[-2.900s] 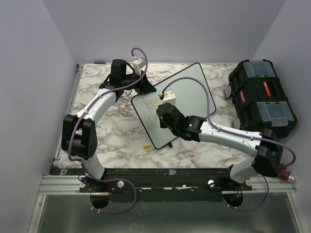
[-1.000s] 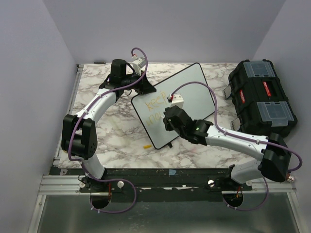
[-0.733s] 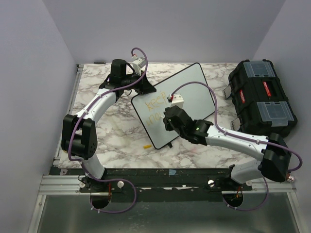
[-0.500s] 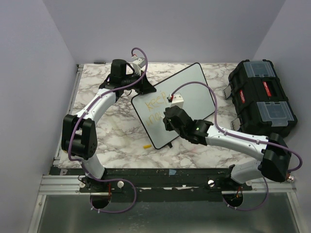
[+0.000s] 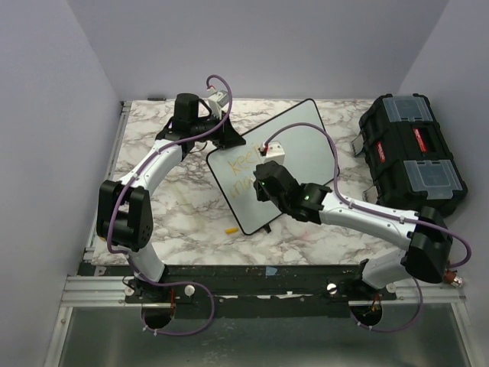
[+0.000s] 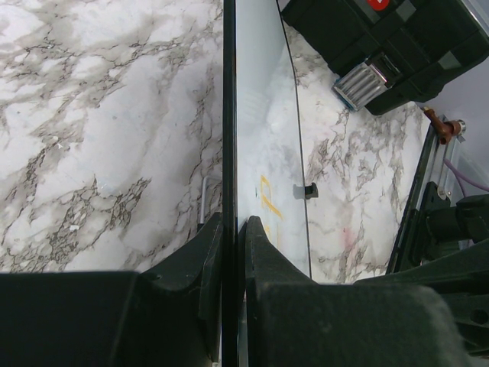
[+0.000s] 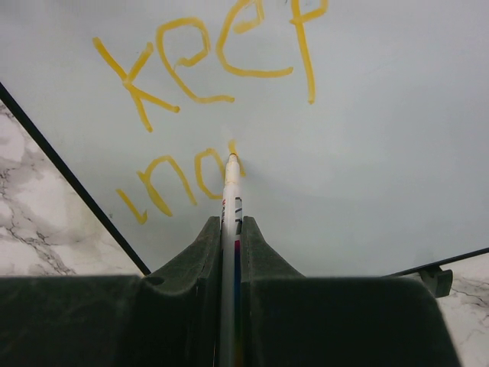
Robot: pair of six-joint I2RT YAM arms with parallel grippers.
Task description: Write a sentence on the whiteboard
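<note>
R gripper pinches marker, L gripper clamps whiteboard edge — I want light tip pressure, slow strokes.

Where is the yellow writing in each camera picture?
Top external: the sentence sits centre, on the whiteboard's left part.
Left wrist: few yellow strokes, low centre, board edge-on.
Right wrist: upper left, above the marker tip.
Shared landmark: the whiteboard's black rim.

Plain lilac walls, white marble-patterned tabletop, soft even light
</note>
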